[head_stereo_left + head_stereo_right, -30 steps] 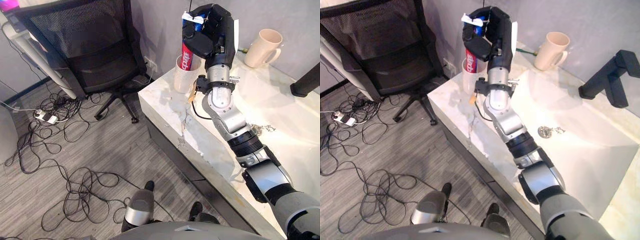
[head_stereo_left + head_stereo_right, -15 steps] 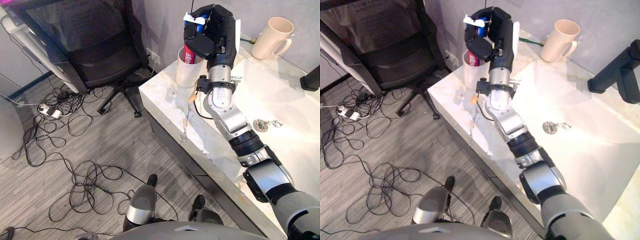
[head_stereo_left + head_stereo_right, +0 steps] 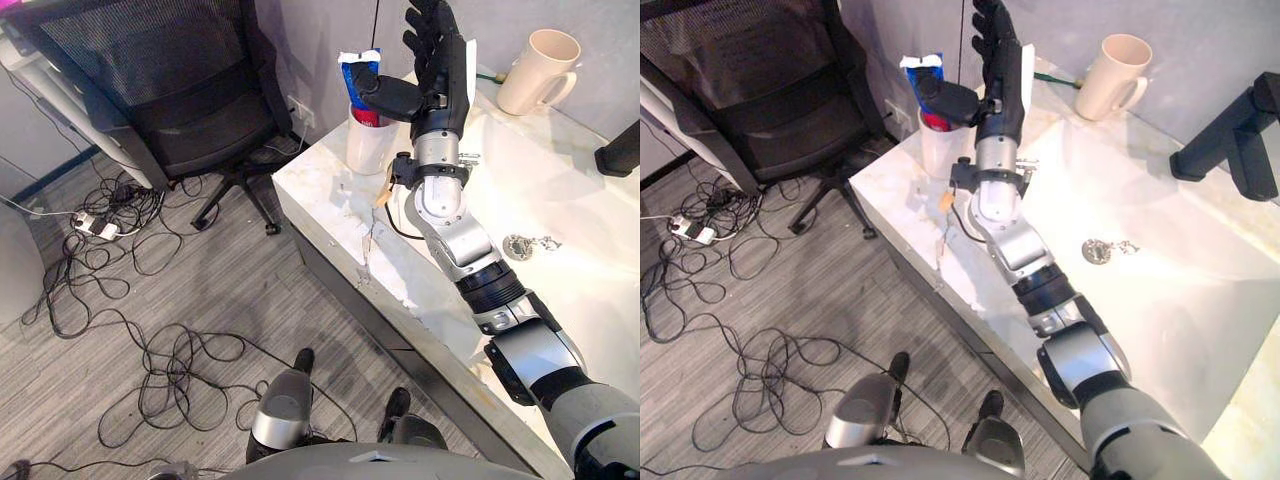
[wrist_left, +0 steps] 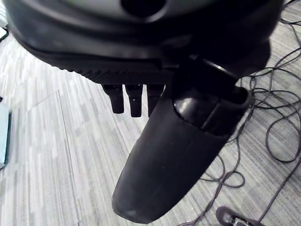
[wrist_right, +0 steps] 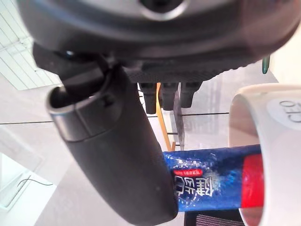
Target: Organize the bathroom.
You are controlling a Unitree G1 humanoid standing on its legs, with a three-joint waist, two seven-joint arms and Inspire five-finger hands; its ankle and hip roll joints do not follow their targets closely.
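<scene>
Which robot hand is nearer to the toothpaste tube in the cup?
The right robot hand: it is open right beside the toothpaste tube standing in the cup. The left robot hand hangs over the floor.

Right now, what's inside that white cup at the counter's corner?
A blue and red toothpaste tube stands in the white cup, its crimped end poking out. The right hand is open beside it. The tube's lower part is hidden by the cup.

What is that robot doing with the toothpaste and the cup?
The robot's right hand is up by the white plastic cup at the corner of the pale marble counter. The blue and red toothpaste tube stands in the cup, top sticking out. The hand's fingers are straight and open, with the thumb beside the tube, not gripping it. The left hand hangs idle above the floor. A cream mug sits farther back.
</scene>
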